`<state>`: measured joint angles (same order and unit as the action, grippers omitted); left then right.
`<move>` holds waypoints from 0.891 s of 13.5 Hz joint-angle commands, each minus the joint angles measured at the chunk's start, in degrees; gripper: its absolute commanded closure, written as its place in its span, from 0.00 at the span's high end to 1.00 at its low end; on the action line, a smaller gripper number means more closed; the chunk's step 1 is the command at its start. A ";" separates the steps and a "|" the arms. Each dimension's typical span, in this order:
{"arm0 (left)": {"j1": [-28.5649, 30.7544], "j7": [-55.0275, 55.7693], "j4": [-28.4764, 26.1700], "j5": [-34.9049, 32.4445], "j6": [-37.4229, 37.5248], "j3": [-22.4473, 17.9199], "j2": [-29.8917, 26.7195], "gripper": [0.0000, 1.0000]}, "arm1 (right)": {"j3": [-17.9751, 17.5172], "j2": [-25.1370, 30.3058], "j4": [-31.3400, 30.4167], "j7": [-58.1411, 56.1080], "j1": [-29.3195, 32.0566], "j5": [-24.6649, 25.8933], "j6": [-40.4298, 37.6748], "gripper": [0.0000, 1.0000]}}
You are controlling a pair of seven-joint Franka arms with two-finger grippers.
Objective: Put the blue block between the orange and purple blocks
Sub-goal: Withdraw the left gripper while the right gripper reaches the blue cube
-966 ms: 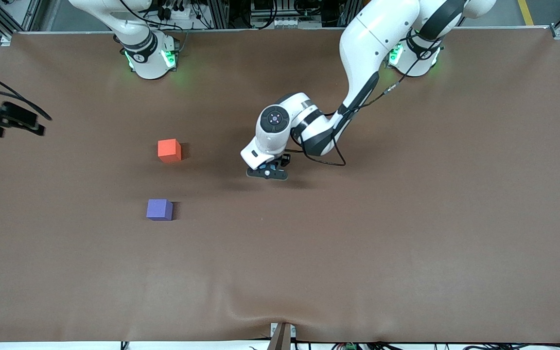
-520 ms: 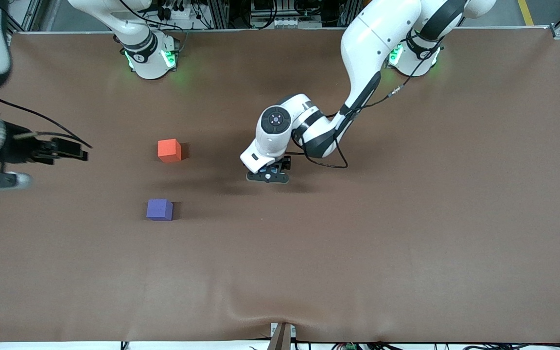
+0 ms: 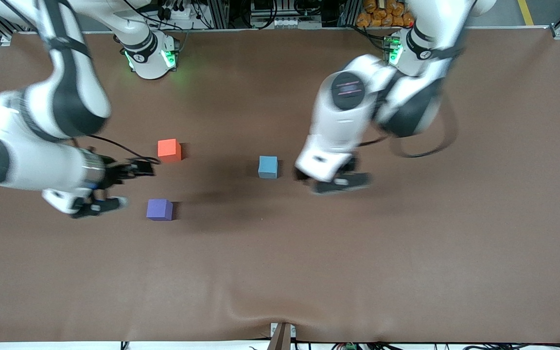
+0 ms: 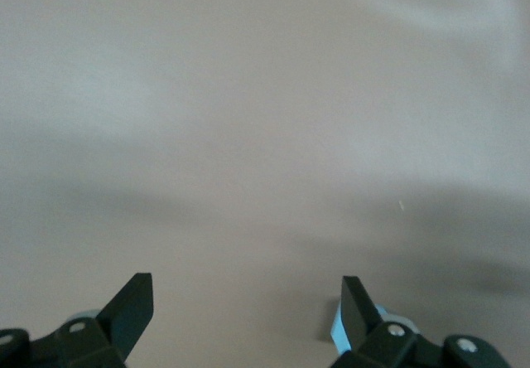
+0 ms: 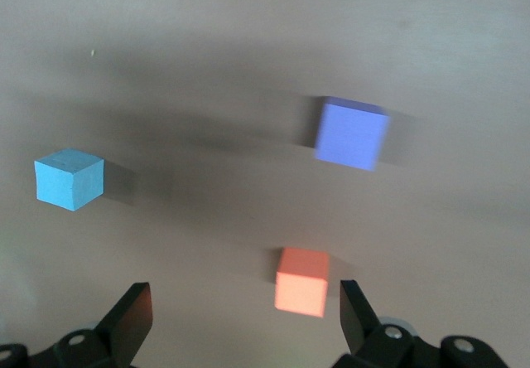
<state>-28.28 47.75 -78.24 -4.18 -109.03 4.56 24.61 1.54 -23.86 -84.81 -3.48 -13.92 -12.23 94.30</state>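
The blue block [image 3: 268,166] stands on the brown table, free of both grippers, toward the left arm's end from the other two cubes. The orange block [image 3: 169,150] and the purple block [image 3: 159,209] stand apart, the purple one nearer the front camera. My left gripper [image 3: 341,183] is open and empty [image 4: 247,297], above the table beside the blue block. My right gripper [image 3: 96,206] is open and empty [image 5: 246,302], above the table beside the purple block. The right wrist view shows the orange block [image 5: 301,281], the purple block [image 5: 351,133] and the blue block [image 5: 69,178].
The brown table cover [image 3: 358,272] has a shallow wrinkle at its front edge. The arm bases [image 3: 149,56] stand along the back edge. The left arm's elbow [image 3: 406,107] hangs over the table near its base.
The left gripper has let go of the blue block, risen and moved toward its own end. The right arm has swept in from the table's end to beside the purple and orange blocks.
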 commanded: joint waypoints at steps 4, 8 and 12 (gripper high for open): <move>15.68 -14.22 -2.53 -0.57 9.00 0.62 -10.18 1.00 | 0.39 -8.38 -0.18 2.33 -12.08 -8.68 11.33 1.00; 26.06 -29.43 -3.06 -0.30 11.56 0.80 -14.14 1.00 | 0.39 -12.43 -0.18 16.28 -19.63 -9.04 19.33 1.00; 30.48 -35.44 -6.12 0.40 12.53 1.15 -18.26 1.00 | 0.48 -15.59 -0.26 29.19 -26.23 -8.35 24.61 1.00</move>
<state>1.35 13.04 -80.63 -4.11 -96.76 4.63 10.39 1.27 -37.82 -85.38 20.02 -37.47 -19.69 117.31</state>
